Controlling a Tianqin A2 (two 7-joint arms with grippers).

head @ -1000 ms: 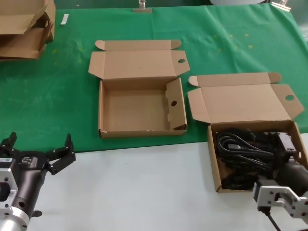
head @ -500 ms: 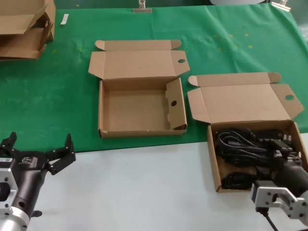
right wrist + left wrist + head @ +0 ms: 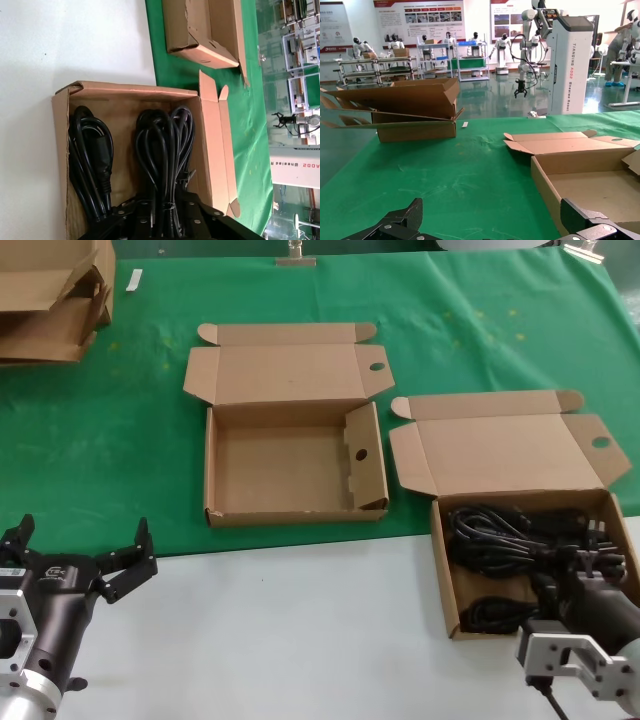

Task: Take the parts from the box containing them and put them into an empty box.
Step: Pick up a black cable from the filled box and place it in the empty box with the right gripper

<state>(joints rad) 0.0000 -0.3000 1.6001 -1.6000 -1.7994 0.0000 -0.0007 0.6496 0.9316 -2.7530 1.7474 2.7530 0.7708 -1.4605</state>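
The box containing the parts (image 3: 441,570) stands at the right, lid folded back, with black coiled cables (image 3: 500,535) inside. My right gripper (image 3: 590,560) is down inside its near right part. In the right wrist view the right gripper (image 3: 167,204) is shut on a tied cable bundle (image 3: 162,145); another cable (image 3: 90,150) lies beside it. The empty box (image 3: 290,512) sits in the middle on the green cloth, with a round hole in its right wall. My left gripper (image 3: 85,530) stands open at the near left, with the empty box (image 3: 545,185) just ahead of it to the right.
Open cartons (image 3: 50,300) are stacked at the far left corner, also showing as cartons (image 3: 410,110) in the left wrist view. A white table strip (image 3: 300,620) runs along the front, below the green cloth (image 3: 120,440). A small white label (image 3: 134,280) lies at the back.
My right gripper has moved down and closed on the cables in the parts box, and the cables have shifted. The left arm has not moved.
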